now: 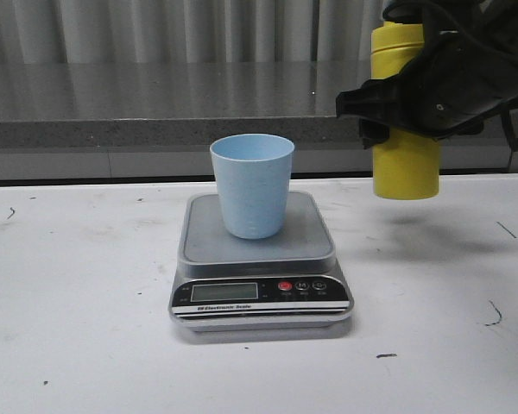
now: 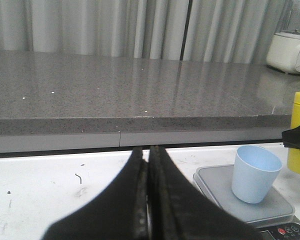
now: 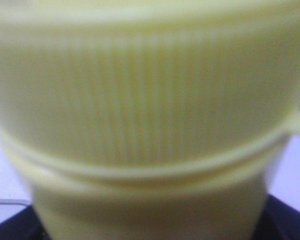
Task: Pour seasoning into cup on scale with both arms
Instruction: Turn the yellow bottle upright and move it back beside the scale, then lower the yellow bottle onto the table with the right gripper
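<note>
Right gripper (image 1: 388, 116) grasps the yellow seasoning bottle (image 1: 406, 164) aloft, left gripper (image 2: 149, 200) clenched empty; I'd lower it upright to the table right of the scale, then let go.

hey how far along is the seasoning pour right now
Done: the cup stands upright on the scale, and the right gripper is shut on the seasoning bottle, lifted off the table to the cup's right. In hand: carrying it, upright, not over the cup. Left: moving it over, tipping and pouring; nothing looks poured. The left gripper is shut, fingers empty.
</note>
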